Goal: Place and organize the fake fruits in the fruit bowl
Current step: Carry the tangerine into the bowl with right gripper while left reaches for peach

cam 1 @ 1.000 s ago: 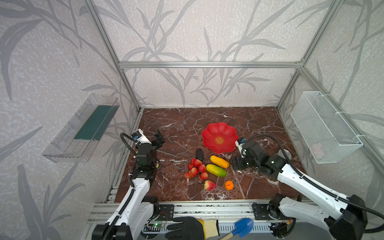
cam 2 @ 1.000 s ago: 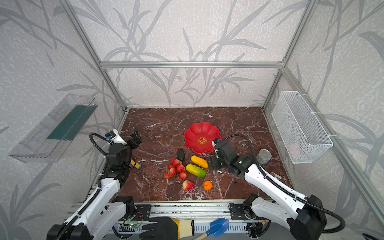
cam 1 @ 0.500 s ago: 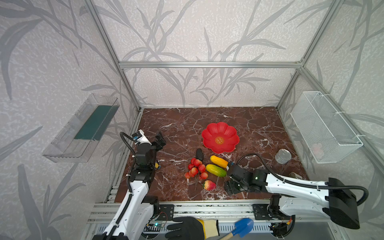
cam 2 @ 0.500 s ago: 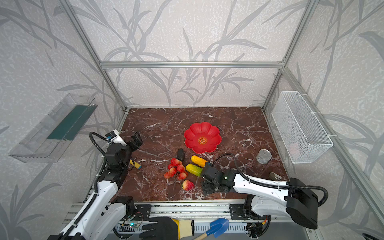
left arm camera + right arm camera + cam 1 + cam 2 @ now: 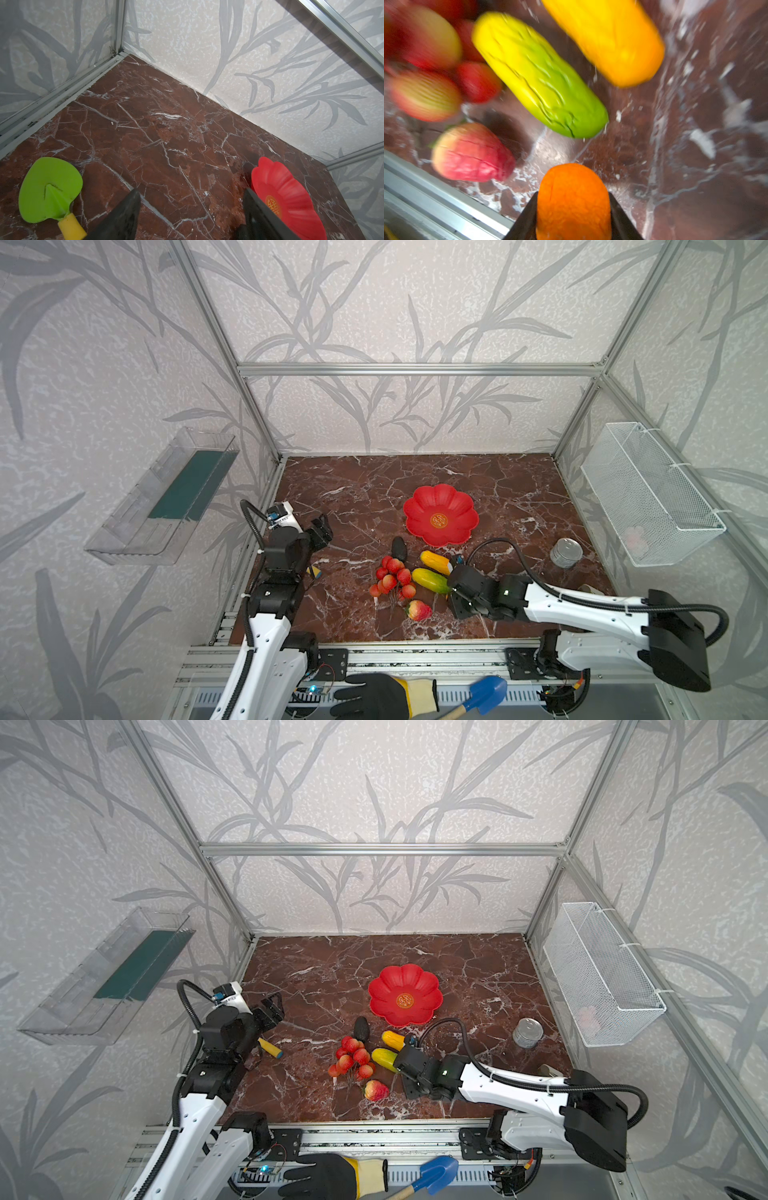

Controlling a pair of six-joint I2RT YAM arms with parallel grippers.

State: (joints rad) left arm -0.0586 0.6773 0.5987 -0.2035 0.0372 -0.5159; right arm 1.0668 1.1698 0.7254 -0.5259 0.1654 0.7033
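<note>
Red-brown marble tabletop (image 5: 353, 497) carried the fruit bowl (image 5: 419, 510) at its middle. I saw my right gripper (image 5: 573, 194) clamped on the orange ball (image 5: 572, 209) near the front edge, beside the peach (image 5: 418, 610); my left gripper (image 5: 191, 191) gaped wide, holding nothing.

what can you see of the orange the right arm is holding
The orange is a round fake fruit, bright orange, with a dimpled plastic-looking skin and a faint seam. It is clamped between the dark fingers of the right end effector, which press its opposite sides. The picture's edge cuts part of it off. It is apart from the peach. Whether it touches the table cannot be told. Both top views hide it under the arm.
</note>
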